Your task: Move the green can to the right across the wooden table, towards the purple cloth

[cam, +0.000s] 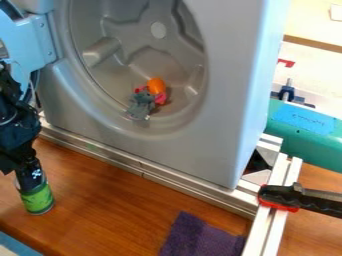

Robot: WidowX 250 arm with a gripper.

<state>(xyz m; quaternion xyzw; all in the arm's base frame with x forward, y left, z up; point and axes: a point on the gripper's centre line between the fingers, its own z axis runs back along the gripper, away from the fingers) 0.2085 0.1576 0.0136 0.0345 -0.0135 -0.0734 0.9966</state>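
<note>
Can (38, 199), green-labelled, stands at the lower end of the gripper (29, 171); grip wide or narrow — I cannot tell.

A plush toy (141, 106) lies in the drum (133, 37) of a washing machine (224, 110). Before the machine, a can (37, 199) stands left of a cloth (200, 239); a clamp (294, 198) lies right.

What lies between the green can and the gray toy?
From the green can to the gray toy, the camera view shows wooden tabletop, metal rail, then the machine's gray front.
</note>
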